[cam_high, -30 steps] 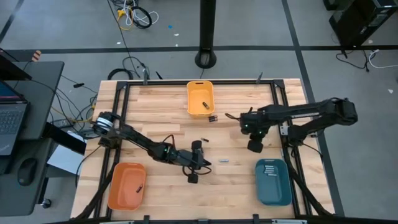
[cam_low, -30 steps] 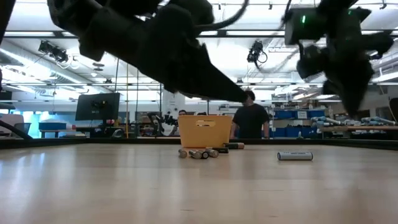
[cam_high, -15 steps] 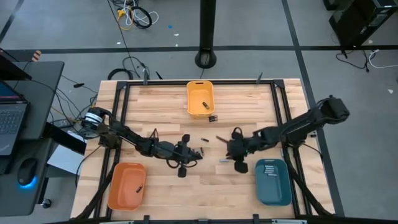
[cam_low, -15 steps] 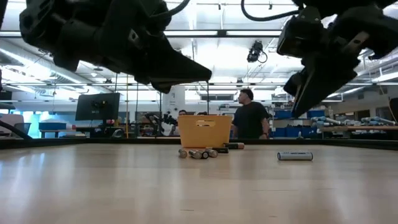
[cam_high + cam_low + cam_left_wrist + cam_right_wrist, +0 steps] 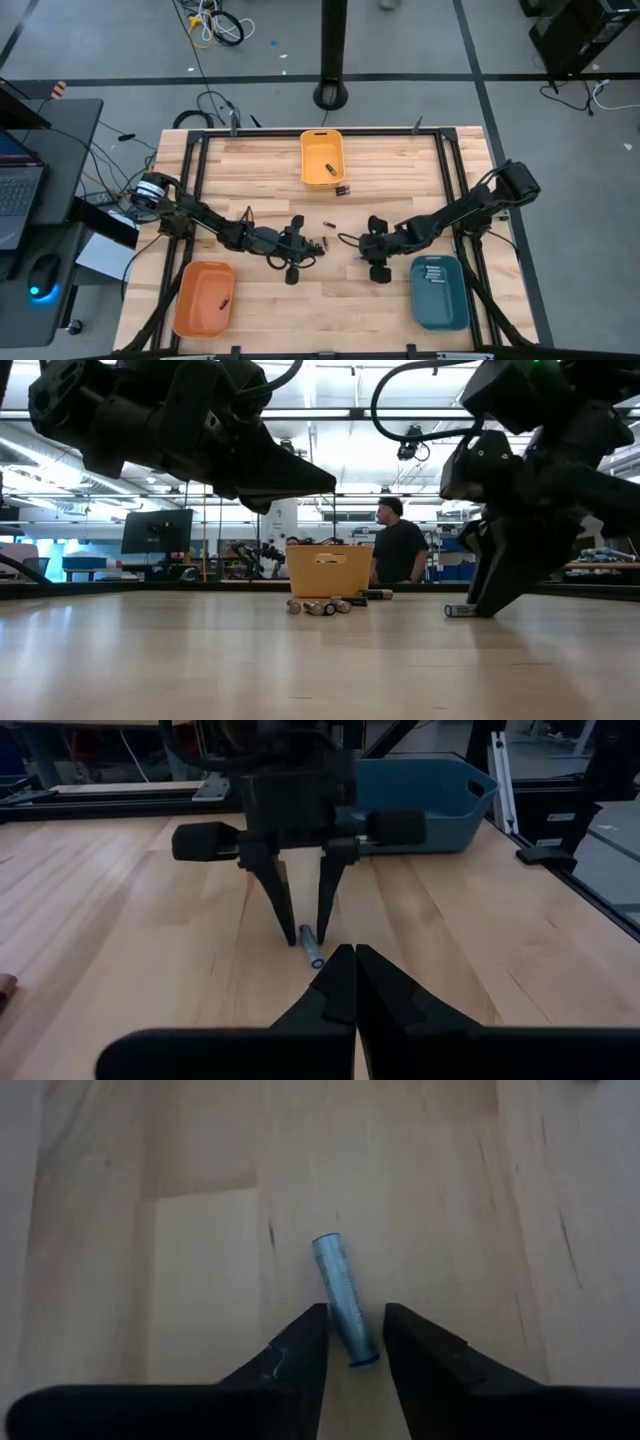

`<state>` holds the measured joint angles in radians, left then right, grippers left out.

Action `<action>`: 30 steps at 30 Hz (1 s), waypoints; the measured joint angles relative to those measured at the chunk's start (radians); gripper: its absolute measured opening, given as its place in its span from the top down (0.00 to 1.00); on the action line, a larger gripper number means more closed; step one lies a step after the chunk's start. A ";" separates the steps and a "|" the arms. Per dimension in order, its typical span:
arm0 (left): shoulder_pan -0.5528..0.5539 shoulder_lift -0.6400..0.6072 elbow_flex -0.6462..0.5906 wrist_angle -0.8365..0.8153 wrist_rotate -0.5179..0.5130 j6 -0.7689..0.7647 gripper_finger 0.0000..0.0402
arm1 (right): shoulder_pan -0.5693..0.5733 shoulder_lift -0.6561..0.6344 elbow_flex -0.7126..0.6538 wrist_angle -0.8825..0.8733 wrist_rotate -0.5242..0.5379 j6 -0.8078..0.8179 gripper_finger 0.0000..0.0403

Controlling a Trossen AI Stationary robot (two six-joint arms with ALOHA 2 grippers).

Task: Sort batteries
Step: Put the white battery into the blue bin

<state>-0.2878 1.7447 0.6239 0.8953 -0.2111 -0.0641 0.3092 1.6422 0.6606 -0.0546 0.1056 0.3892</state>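
The right pincer (image 5: 355,1342), part open and holding nothing, straddles a pale battery (image 5: 343,1297) lying askew on the tabletop (image 5: 150,1230), so closing could roll it away toward the shut, empty left pincer (image 5: 318,244).

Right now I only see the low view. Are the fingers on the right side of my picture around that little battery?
Observer: Yes. The right wrist view shows the right fingers open, one on each side of the pale blue battery, which lies flat on the table.
Operator: What about the other arm?
Observer: The left fingers are shut and empty, pointing toward that battery.
Operator: Where could it go?
Observer: Probably the teal bin. From above, it sits close beside the right arm.
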 joint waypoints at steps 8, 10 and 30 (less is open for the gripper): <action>0.000 0.000 0.000 0.000 0.000 0.000 0.99 | -0.001 0.018 0.001 -0.001 -0.018 -0.025 0.90; 0.000 0.000 0.000 0.000 0.000 0.000 0.99 | -0.003 -0.006 -0.001 -0.003 -0.037 -0.031 0.90; 0.000 0.001 0.000 -0.005 -0.001 0.000 0.99 | 0.153 -0.208 0.418 -0.849 -0.137 0.085 0.90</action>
<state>-0.2878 1.7454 0.6239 0.8905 -0.2119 -0.0643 0.4620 1.4337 1.0784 -0.9033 -0.0318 0.4738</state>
